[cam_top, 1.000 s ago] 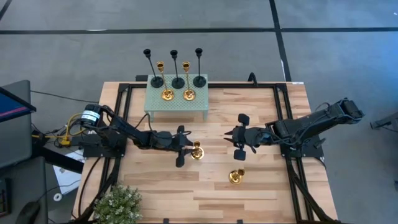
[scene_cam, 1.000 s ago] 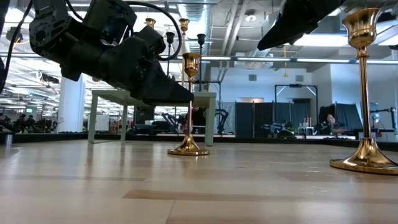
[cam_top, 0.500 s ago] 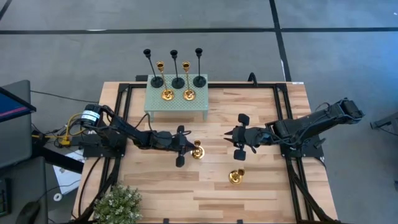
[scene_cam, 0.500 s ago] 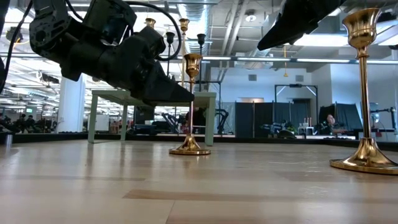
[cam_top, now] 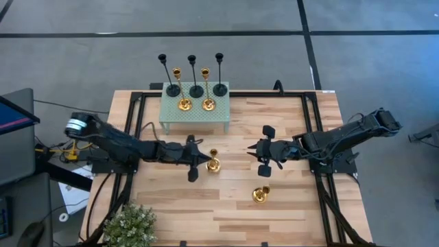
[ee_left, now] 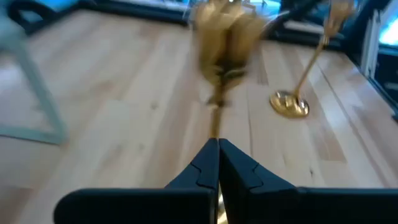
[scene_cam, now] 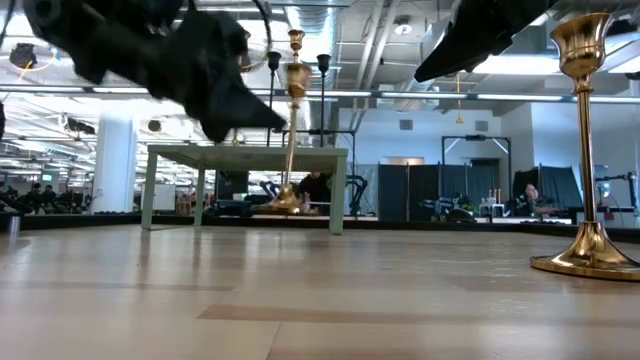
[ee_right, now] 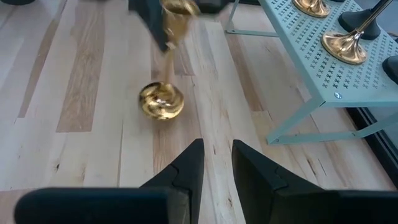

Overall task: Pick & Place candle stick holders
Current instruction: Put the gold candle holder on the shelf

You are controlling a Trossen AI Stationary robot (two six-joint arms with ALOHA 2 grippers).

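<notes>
Gripping gold holder point(cam_top: 212, 163) stem, lifted off table: left fingers point(cam_top: 201, 160) | right fingers point(cam_top: 255, 149) parted, empty

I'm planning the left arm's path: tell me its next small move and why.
Probably set the holder back down on the table and let go. The left gripper is shut on the stem of a gold candle stick holder, whose base hangs clear of the wood in the low view. Five holders already stand on the stand.

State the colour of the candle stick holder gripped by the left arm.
Shiny gold candle stick holder; the low view shows it best, lifted in the left gripper.
</notes>
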